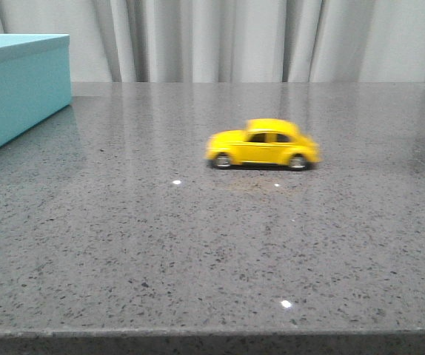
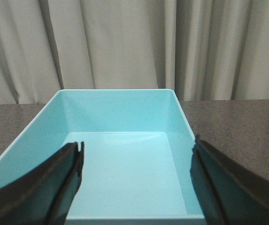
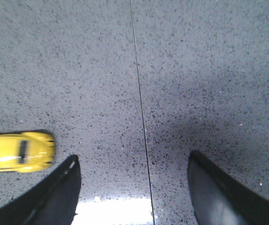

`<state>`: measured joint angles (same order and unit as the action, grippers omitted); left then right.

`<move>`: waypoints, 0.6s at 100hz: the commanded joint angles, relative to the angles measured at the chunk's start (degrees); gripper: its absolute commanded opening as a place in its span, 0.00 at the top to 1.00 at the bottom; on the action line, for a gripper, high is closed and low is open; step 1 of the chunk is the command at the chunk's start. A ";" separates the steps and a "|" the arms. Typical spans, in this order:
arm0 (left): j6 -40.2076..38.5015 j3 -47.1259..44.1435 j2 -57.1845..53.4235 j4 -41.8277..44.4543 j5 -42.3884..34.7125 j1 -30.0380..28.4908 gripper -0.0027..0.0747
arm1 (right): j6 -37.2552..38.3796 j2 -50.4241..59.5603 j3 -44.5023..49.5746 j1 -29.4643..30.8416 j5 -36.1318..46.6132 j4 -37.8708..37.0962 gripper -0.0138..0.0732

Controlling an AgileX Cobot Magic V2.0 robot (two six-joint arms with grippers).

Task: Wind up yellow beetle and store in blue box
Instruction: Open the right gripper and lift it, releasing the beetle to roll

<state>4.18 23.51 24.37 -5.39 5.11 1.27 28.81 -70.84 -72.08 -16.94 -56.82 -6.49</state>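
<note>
A yellow beetle (image 1: 263, 144) stands on its wheels near the middle of a speckled grey table (image 1: 198, 251), side-on to the front camera and slightly blurred, well apart from the blue box (image 1: 16, 89) at the table's far left edge. Neither arm appears in the front view. The left gripper (image 2: 137, 159) points level toward the blue box (image 2: 125, 112) with its dark fingers (image 2: 62, 180) spread wide and nothing between them; the box interior shows no contents. The right gripper (image 3: 132, 176) hovers above bare table (image 3: 195, 70), also spread and holding nothing, with the yellow beetle (image 3: 17, 151) lying just outside its left-hand finger (image 3: 59, 187) in that view. On this evidence the storing step is not yet done: the car is on the table, not in the box, and no gripper has it. Whether the winding has happened cannot be told from these pictures. No brand, label or legible writing is visible on the car, the box or the table.
</note>
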 commanded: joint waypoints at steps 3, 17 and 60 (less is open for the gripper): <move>-0.50 1.99 0.74 -0.40 -4.32 0.36 0.35 | -0.83 3.95 -1.26 0.08 3.58 -0.67 0.28; -0.50 1.99 0.74 -0.40 -4.21 0.36 0.35 | -0.83 7.60 0.61 0.08 7.64 -0.67 0.28; -0.50 1.99 0.74 -0.40 -4.21 0.36 0.35 | -0.83 19.70 10.37 0.08 18.46 -0.67 0.28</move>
<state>4.18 23.51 24.37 -5.39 5.11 1.27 28.65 -53.58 -61.35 -17.05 -43.36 -6.49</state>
